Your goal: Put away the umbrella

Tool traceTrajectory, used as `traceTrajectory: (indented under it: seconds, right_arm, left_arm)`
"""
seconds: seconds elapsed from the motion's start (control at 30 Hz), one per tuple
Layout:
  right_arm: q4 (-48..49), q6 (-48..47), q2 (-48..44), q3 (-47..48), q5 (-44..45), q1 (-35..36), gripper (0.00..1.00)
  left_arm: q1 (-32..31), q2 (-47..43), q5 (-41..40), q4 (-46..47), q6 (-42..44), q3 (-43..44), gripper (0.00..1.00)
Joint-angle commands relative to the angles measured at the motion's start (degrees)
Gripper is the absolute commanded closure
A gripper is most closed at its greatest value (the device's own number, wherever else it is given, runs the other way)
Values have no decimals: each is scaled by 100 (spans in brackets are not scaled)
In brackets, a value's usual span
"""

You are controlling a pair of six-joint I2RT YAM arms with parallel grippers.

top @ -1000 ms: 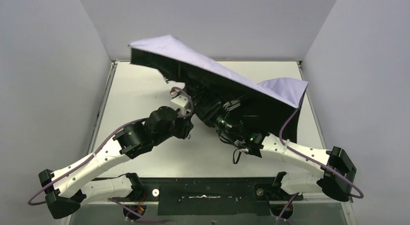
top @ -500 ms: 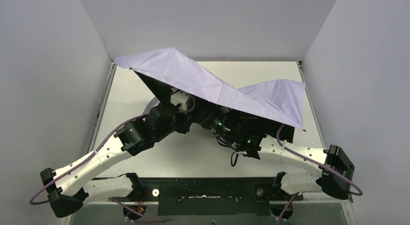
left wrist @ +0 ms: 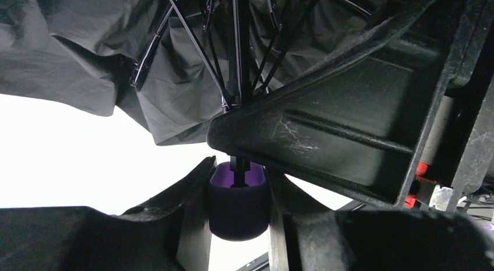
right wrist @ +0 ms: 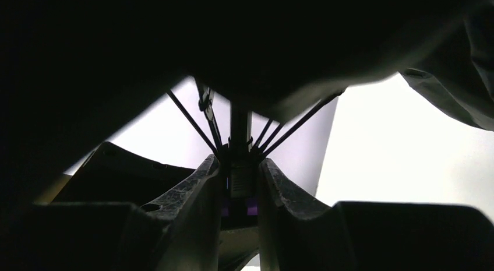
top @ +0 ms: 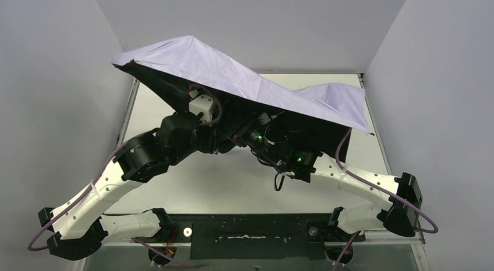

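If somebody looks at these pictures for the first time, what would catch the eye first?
The open umbrella: its pale lavender cloth spreads, tilted, above the middle of the table. Under it, the left end effector grips the purple handle, and the right end effector clamps the thin black shaft.

umbrella: canopy was swung toward upper left of frame | more lavender top is shown | left arm was shifted leftward
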Motion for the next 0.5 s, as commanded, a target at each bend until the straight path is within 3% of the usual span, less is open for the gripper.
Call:
traceTrajectory:
  seconds: [0.0,0.23,0.33,0.47]
  right_arm:
    - [-234,570,316,461,-831,-16,100]
    - [-177,1462,458,303,-1434,-6,98]
    - [-262,1528,485,-75,-1298,-146,97]
    - [110,1124,831,-534,-1736,-837,97]
  left_arm:
    - [-143,191,-877,-1226,-223,1506,100]
    - [-234,494,-982,-2813,-1076,2196,100]
    - [-244,475,-923,-2450,-1149,1500,100]
    - [-197,294,-1024,-1219,-1143,168,100]
